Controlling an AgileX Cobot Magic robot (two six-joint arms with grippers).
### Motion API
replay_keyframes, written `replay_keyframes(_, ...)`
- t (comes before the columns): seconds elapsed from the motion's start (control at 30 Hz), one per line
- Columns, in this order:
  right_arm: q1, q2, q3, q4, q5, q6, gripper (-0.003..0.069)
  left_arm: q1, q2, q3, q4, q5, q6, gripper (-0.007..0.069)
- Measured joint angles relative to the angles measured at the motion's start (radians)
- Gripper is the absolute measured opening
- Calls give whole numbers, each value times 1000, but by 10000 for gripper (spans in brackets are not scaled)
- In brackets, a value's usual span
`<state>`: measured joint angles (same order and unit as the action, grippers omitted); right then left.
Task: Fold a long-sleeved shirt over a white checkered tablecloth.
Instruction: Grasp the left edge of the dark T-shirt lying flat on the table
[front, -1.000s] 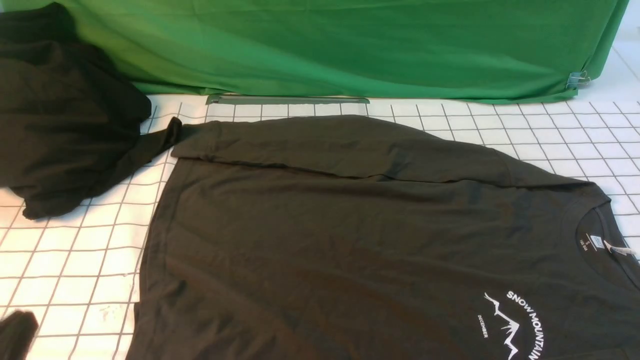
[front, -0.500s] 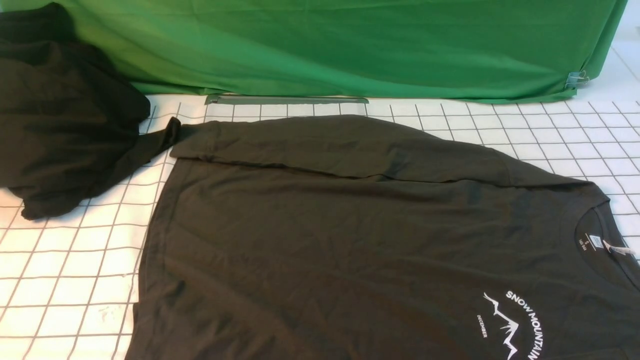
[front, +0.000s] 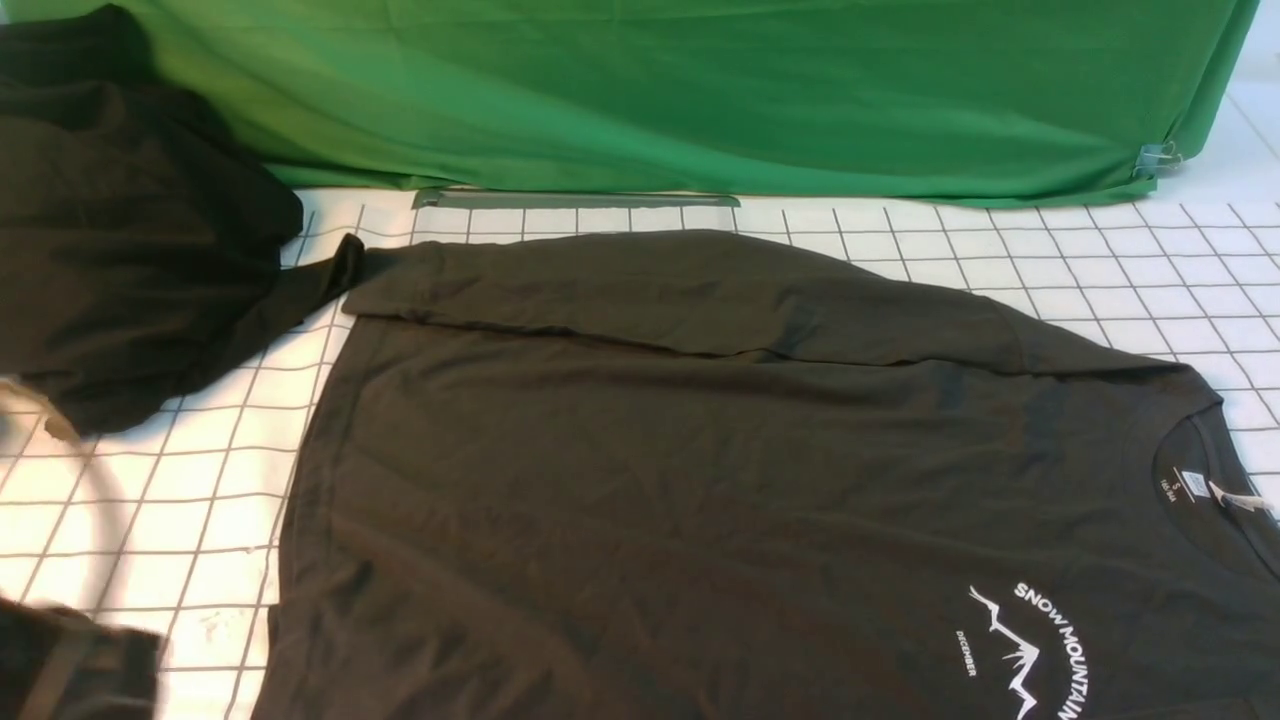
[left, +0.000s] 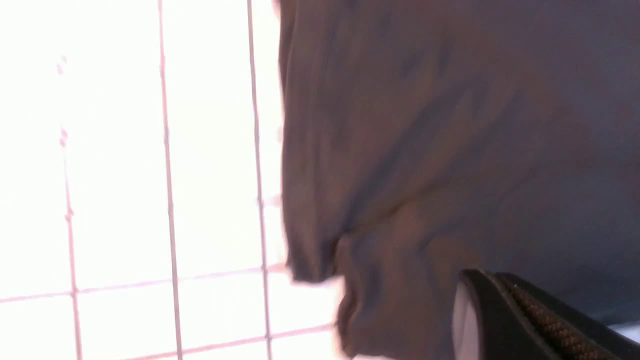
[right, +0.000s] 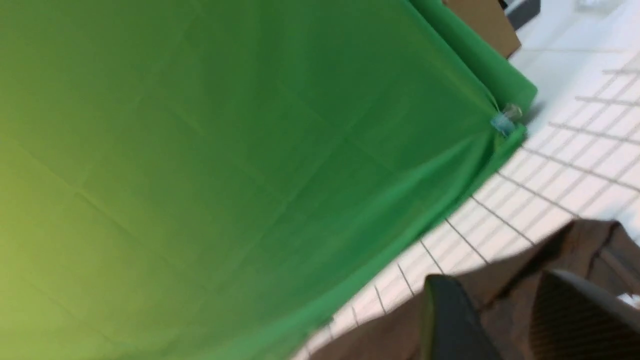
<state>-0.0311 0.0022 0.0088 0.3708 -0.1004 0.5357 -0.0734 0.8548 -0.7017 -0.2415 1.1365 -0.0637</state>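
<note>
Front view: we see a white checkered tablecloth covering the work surface, backed by a green cloth that hangs to the table and is fastened by a clip at the right. A pale floor shows beyond it. The long-sleeved shirt lies flat across the middle and right of the tablecloth, neck to the right, with its far sleeve folded over the body. A black heap of cloth lies at the far left.

The chest print reads "SNOW MOUNTAIN" and "DECEMBER". The neck label is too small to read.

The left gripper is closed beside the shirt's edge; it pinches no cloth. The right gripper has its jaws apart above the shirt.
</note>
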Motion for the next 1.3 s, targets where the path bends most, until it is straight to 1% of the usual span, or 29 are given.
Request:
replay_keyframes(0.07, 6, 0, -16, 0, 41, 0, 234, 0, 43, 44, -8, -19, 31, -3)
replay_keyframes(0.1, 17, 0, -38, 0, 88, -17, 223, 0, 63, 72, -8, -28, 43, -3)
replay_keyframes(0.13, 49, 5, -110, -4, 197, -102, 183, 0, 85, 109, -8, -38, 49, -3)
replay_keyframes(0.17, 54, 10, -121, -4, 211, -118, 169, 0, 87, 114, -8, -39, 50, -3)
replay_keyframes(0.2, 80, 26, -180, -4, 265, -181, 135, 0, 95, 135, -8, -48, 53, -3)
replay_keyframes(0.23, 119, 75, -265, -7, 370, -285, 72, 0, 105, 162, -7, -70, 56, -3)
replay_keyframes(0.3, 175, 182, -380, -12, 486, -371, 27, -12, 111, 175, 2, -104, 79, -3)
replay_keyframes(0.37, 218, 290, -461, -16, 560, -418, 18, -32, 117, 174, 11, -139, 91, -3)
replay_keyframes(0.43, 271, 457, -555, -19, 672, -497, 12, -70, 136, 174, 30, -164, 83, -3)
replay_keyframes(0.47, 275, 471, -562, -19, 681, -504, 12, -79, 138, 174, 34, -164, 79, -3)
replay_keyframes(0.5, 313, 600, -623, -19, 752, -563, 12, -131, 168, 174, 56, -166, 51, -3)
replay_keyframes(0.53, 320, 612, -632, -19, 762, -573, 12, -137, 171, 174, 58, -167, 48, -3)
replay_keyframes(0.6, 343, 699, -654, -19, 784, -604, 12, -181, 204, 174, 75, -179, 23, -3)
replay_keyframes(0.73, 410, 866, -664, -23, 800, -641, 16, -324, 309, 174, 141, -234, -76, -3)
replay_keyframes(0.77, 412, 872, -664, -23, 800, -641, 17, -329, 314, 174, 142, -234, -76, -3)
replay_keyframes(0.83, 442, 920, -664, -23, 792, -644, 19, -374, 360, 174, 159, -269, -94, 0)
replay_keyframes(0.93, 468, 947, -664, -24, 766, -644, 20, -395, 397, 174, 182, -315, -103, 27)
replay_keyframes(0.97, 479, 950, -664, -24, 749, -645, 20, -396, 419, 174, 201, -339, -112, 52)
replay_keyframes(1.0, 483, 950, -664, -24, 744, -645, 20, -396, 422, 174, 207, -345, -115, 61)
replay_keyframes(1.03, 493, 950, -666, -24, 725, -646, 22, -397, 446, 174, 232, -368, -119, 111)
replay_keyframes(1.07, 494, 950, -666, -24, 725, -645, 22, -397, 451, 174, 235, -373, -119, 124)
replay_keyframes(1.1, 498, 950, -667, -24, 720, -646, 24, -397, 467, 174, 241, -390, -120, 157)
replay_keyframes(1.13, 499, 950, -668, -23, 719, -648, 26, -397, 482, 174, 251, -408, -120, 211)
replay_keyframes(1.17, 499, 950, -668, -23, 719, -648, 29, -397, 491, 175, 253, -416, -120, 238)
replay_keyframes(1.27, 499, 950, -670, -23, 718, -648, 31, -397, 513, 174, 256, -425, -120, 304)
replay_keyframes(1.3, 499, 950, -670, -23, 718, -648, 31, -397, 518, 173, 257, -425, -120, 315)
